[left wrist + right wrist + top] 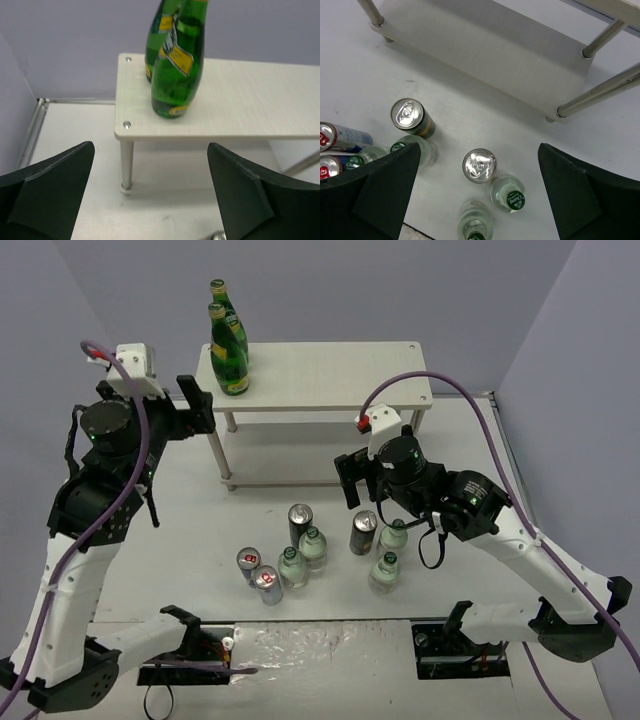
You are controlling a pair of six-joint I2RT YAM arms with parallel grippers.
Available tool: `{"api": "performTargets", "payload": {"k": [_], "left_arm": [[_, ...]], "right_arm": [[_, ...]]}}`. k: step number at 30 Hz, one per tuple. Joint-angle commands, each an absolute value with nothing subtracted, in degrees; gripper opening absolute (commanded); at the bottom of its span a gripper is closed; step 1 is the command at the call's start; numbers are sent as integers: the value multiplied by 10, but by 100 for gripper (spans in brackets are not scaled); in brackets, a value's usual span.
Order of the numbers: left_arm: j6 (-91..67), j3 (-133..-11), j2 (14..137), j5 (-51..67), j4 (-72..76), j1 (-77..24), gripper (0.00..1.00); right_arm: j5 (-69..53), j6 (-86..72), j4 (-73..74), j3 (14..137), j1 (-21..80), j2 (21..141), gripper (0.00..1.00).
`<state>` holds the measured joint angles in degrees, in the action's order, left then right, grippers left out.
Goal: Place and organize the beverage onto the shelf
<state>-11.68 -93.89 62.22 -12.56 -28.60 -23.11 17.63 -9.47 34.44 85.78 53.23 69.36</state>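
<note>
The shelf stands at the back, with two dark-green glass bottles upright on the left end of its pale top board. They also show in the left wrist view. My left gripper is open and empty, left of the shelf and level with its top. On the table stand two black cans, four clear green-capped bottles and two silver-blue-red cans. My right gripper is open and empty above one black can, with a clear bottle beside it.
The shelf's lower board is bare, between thin legs. The other black can and the red cans lie left of my right gripper. Grey walls close in the table at the back and sides.
</note>
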Motion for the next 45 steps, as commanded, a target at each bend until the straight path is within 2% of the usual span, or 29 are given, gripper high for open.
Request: {"api": "performTargets", "payload": {"k": [1, 5, 6, 9, 14, 18, 21, 26, 29, 33, 35, 39, 44, 45], "left_arm": [[-184, -953, 635, -105, -424, -281, 94], [-238, -948, 657, -275, -552, -484, 94], [-259, -939, 661, -287, -565, -550, 94], [-302, -912, 681, -310, -585, -643, 94], [-351, -889, 714, -315, -584, -722, 95], [-387, -857, 737, -343, -596, -728, 100], [-403, -817, 727, -339, -580, -727, 89], [-421, -765, 724, -302, -549, -715, 81], [-443, -728, 721, -293, -539, -714, 73], [-452, -687, 716, -277, -510, -708, 69], [-447, -678, 721, -262, -496, -697, 60], [-447, -672, 731, -251, -491, -689, 52], [-450, -663, 737, -246, -496, -688, 19], [-450, -667, 737, -243, -498, -688, 15]], "right_arm": [[220, -107, 330, 837, 527, 664, 100], [253, -115, 330, 823, 525, 657, 100], [256, -118, 330, 823, 524, 656, 100], [261, -124, 330, 825, 523, 641, 100], [258, -127, 331, 818, 523, 615, 100], [258, -125, 330, 811, 521, 601, 100], [257, -121, 330, 810, 521, 601, 100], [250, -117, 330, 817, 521, 613, 100], [250, -115, 331, 819, 521, 618, 100], [244, -115, 330, 824, 521, 623, 100], [239, -116, 330, 824, 521, 627, 100], [237, -115, 330, 826, 521, 635, 100], [234, -115, 330, 825, 521, 637, 100], [234, -114, 330, 825, 521, 638, 100]]}}
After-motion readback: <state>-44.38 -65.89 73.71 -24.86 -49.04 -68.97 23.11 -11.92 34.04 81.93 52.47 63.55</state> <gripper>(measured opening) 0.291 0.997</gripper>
